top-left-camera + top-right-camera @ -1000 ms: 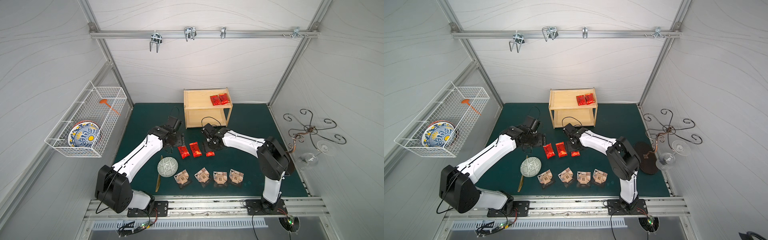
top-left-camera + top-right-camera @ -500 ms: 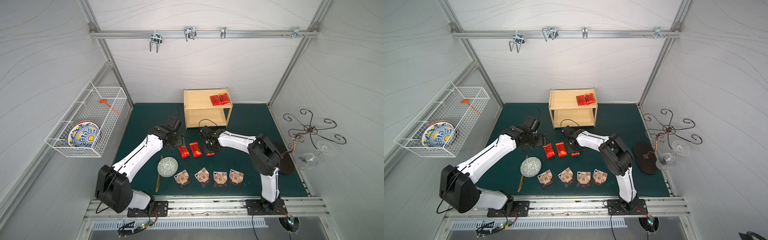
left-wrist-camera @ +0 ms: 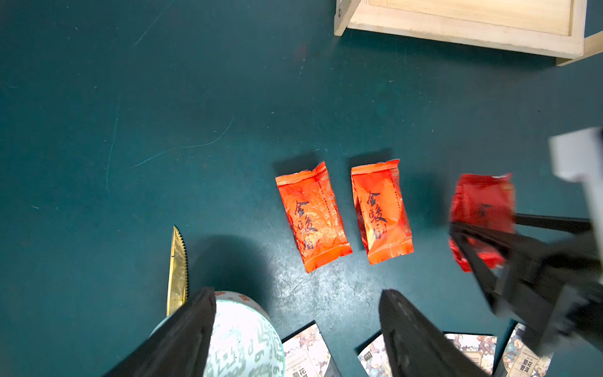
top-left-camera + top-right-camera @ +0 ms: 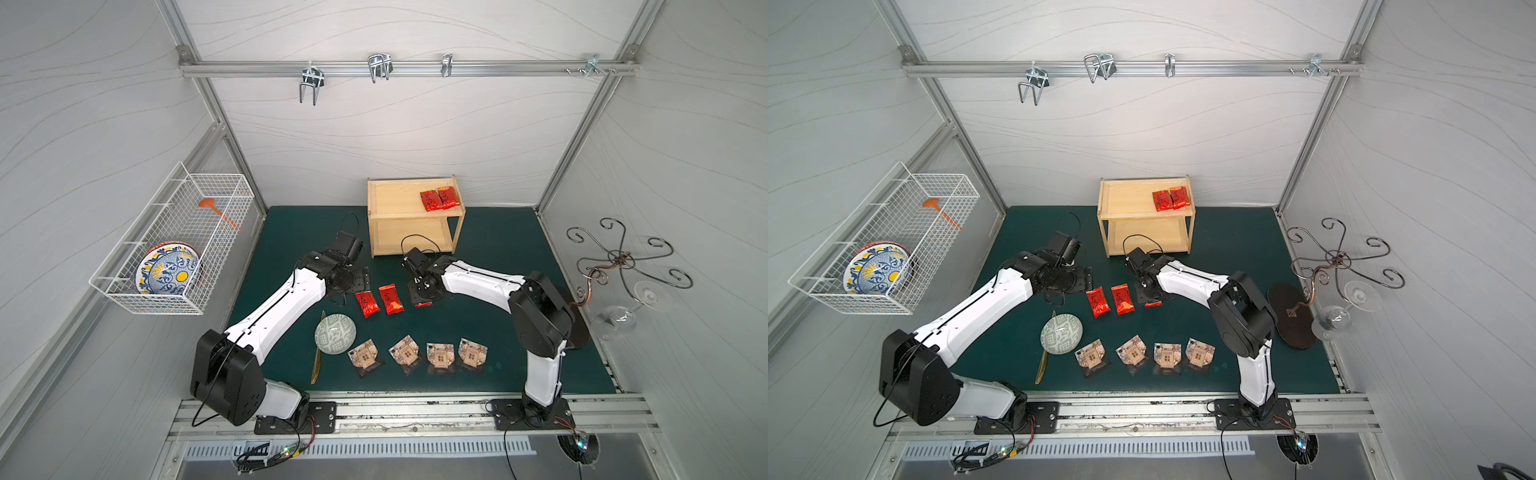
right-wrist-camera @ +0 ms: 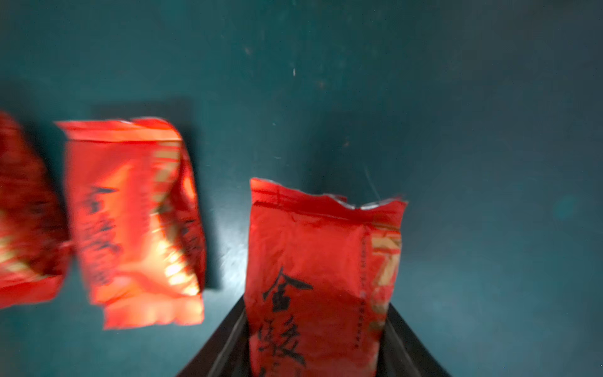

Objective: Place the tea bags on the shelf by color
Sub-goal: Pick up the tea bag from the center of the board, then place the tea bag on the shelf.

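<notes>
My right gripper (image 5: 316,306) is shut on a red tea bag (image 5: 319,261), which sticks out past the fingers just above the green mat; in a top view only its tip (image 4: 423,304) shows under the gripper (image 4: 424,291). Two more red tea bags (image 4: 367,304) (image 4: 390,299) lie side by side on the mat to its left. My left gripper (image 3: 297,293) hangs open and holds nothing, just short of them. Two red tea bags (image 4: 438,199) lie on the top tier of the shelf (image 4: 399,208). Several tan tea bags (image 4: 419,355) stand in a row near the front edge.
A green-patterned bowl (image 4: 334,333) and a gold serrated knife (image 4: 318,353) sit at the front left of the mat. A white wire basket (image 4: 174,245) with a plate hangs on the left wall. A metal stand (image 4: 619,262) with a glass (image 4: 615,320) stands at the right.
The right gripper's jaws have closed in onto the red tea bag on the mat. The left arm has stayed where it was.
</notes>
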Robot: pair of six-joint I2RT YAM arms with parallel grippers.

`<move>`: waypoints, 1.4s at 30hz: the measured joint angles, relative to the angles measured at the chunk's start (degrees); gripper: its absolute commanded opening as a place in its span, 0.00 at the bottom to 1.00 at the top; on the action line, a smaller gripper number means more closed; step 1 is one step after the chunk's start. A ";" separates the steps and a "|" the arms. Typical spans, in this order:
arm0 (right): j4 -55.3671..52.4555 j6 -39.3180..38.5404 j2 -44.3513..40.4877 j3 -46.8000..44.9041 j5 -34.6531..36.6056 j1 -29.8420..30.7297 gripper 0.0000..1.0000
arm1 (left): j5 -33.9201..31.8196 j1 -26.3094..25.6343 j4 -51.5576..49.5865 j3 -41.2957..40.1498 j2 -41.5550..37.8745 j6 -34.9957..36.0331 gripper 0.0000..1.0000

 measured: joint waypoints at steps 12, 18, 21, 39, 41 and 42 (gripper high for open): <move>-4.52 -3.61 -8.50 17.84 0.85 -2.38 0.53 | -0.87 0.02 -0.98 1.99 -1.42 0.00 0.84; -5.16 -8.33 -1.38 32.63 2.14 -6.80 0.54 | -0.83 0.00 -0.96 5.25 0.98 0.24 0.83; -5.22 -10.97 3.76 39.32 2.03 -8.37 0.54 | -0.79 0.02 -0.94 5.53 1.92 0.31 0.83; -2.89 -19.28 19.17 57.48 2.21 -11.21 0.55 | -0.68 0.02 -0.94 4.59 2.32 1.36 0.84; -2.45 -19.54 19.76 57.59 2.43 -11.37 0.56 | -0.81 0.00 -0.94 4.59 2.19 1.53 0.84; -2.36 -19.58 19.98 57.61 2.64 -11.39 0.56 | -0.85 0.02 -0.94 4.59 2.12 1.60 0.84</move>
